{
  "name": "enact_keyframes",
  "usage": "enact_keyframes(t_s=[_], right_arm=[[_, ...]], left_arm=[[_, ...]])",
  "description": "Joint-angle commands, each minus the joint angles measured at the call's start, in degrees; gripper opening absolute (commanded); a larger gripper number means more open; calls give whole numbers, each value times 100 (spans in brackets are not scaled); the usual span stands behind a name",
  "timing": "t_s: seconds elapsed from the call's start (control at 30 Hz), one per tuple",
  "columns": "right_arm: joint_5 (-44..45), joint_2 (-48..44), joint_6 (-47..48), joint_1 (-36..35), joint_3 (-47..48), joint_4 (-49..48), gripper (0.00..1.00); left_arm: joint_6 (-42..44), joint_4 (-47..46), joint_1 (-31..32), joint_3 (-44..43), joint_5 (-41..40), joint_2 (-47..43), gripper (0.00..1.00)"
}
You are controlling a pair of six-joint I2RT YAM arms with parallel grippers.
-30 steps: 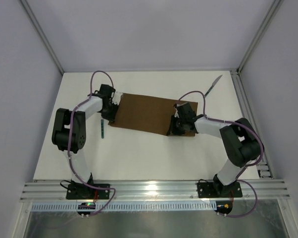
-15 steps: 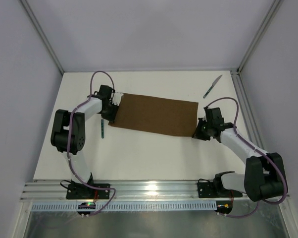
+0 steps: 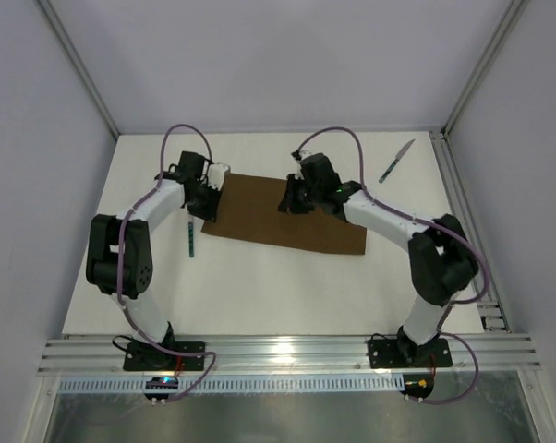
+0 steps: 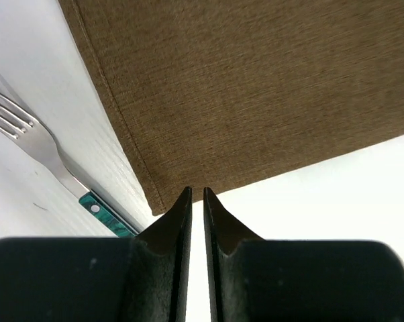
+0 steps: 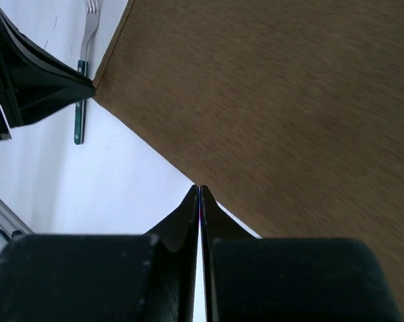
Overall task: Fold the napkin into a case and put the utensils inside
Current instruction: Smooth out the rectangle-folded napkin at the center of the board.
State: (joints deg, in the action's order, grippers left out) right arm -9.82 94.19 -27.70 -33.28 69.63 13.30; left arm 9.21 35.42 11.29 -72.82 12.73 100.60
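Note:
The dark brown napkin (image 3: 287, 217) lies flat as a long rectangle, not as a case. My left gripper (image 3: 204, 205) hovers at its left corner (image 4: 155, 208). The jaws stand a narrow slit apart and white table shows between the fingertips (image 4: 196, 191). My right gripper (image 3: 290, 198) is shut with nothing in it, tips (image 5: 200, 188) over the napkin's (image 5: 289, 100) middle. Of the utensils, the teal-handled fork (image 3: 191, 238) (image 4: 27, 134) (image 5: 84, 40) lies left of the cloth. The knife (image 3: 396, 161) lies at the far right.
Aluminium frame posts and a rail (image 3: 444, 175) border the white table (image 3: 259, 295) on the right. Another rail (image 3: 287, 351) runs along the near edge by the arm bases. Grey walls close in the sides and back.
My right arm swung from the napkin's right end to above its middle, still shut. My left jaws parted slightly at the left corner. The napkin stays flat.

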Motion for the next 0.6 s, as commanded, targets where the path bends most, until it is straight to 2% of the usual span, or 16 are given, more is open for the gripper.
enact_keyframes(t_s=[0.0,0.1,0.23,0.43,0.57], right_arm=[[-633,1079,-314,-406,908,-644,4],[-941,1723,-472,-627,1447,-766,4],[-1118,2532,-859,-715,1563,-1189,4],[-1241,3008,-991,-768,1396,-1295,4],[-1084,2843,-1044,-689,844,-1286,4]], left_arm=[[-25,-201,-21,110,-402,406,13],[-16,-360,-21,57,-438,609,13],[-51,-378,-21,127,-394,715,13],[-25,-378,-21,233,-438,830,13],[-16,-378,-21,242,-526,883,12]])
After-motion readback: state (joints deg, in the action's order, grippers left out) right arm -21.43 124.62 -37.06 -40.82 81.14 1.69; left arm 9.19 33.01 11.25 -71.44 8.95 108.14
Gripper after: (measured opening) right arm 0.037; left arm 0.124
